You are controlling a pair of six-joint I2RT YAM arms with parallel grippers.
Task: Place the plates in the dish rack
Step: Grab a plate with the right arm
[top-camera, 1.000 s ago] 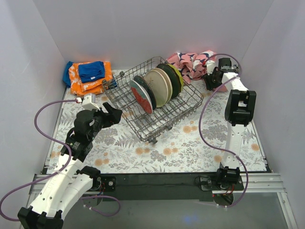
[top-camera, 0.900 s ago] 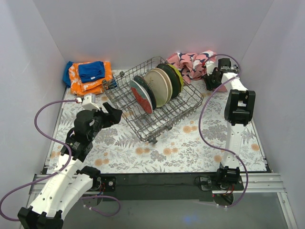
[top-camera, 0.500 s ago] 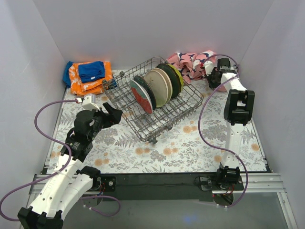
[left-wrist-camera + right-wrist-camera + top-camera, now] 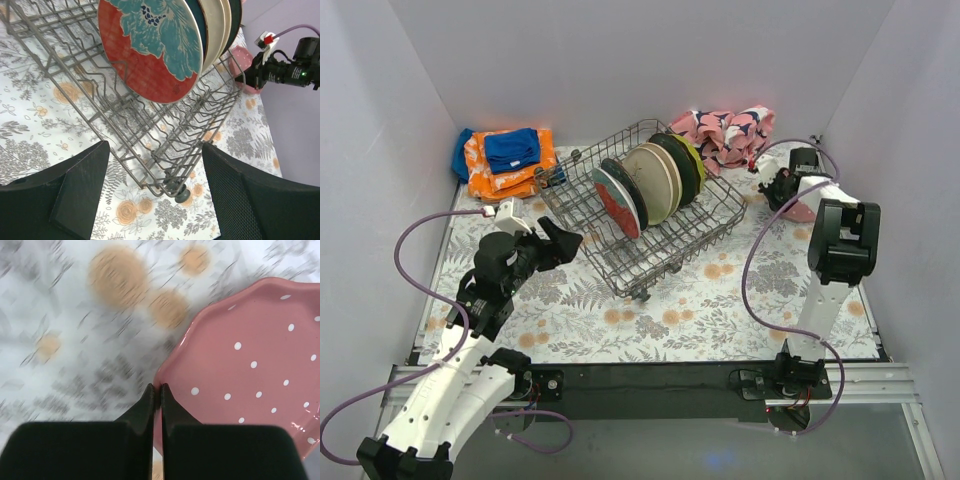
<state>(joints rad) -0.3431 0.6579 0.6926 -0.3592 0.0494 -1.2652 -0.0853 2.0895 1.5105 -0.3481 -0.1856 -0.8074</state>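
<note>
Rack [image 4: 660,258] between left tool [image 4: 568,240], pink plate [image 4: 801,212]; cloth [image 4: 728,132] behind.

Dotted pink plate [image 4: 250,365] cut off at right; tablecloth [image 4: 75,315] blurred.

The floral table [image 4: 700,310] bears the dish rack [image 4: 660,250] just ahead of the left gripper [image 4: 567,238], with orange and blue cloths [image 4: 505,160] beyond. A dotted pink plate [image 4: 250,365] lies at the right gripper [image 4: 156,387], with a patterned cloth [image 4: 730,130] beyond.

Right claw [image 4: 156,388], tips pressed together, sits at the pink dotted plate [image 4: 250,360] rim
</note>
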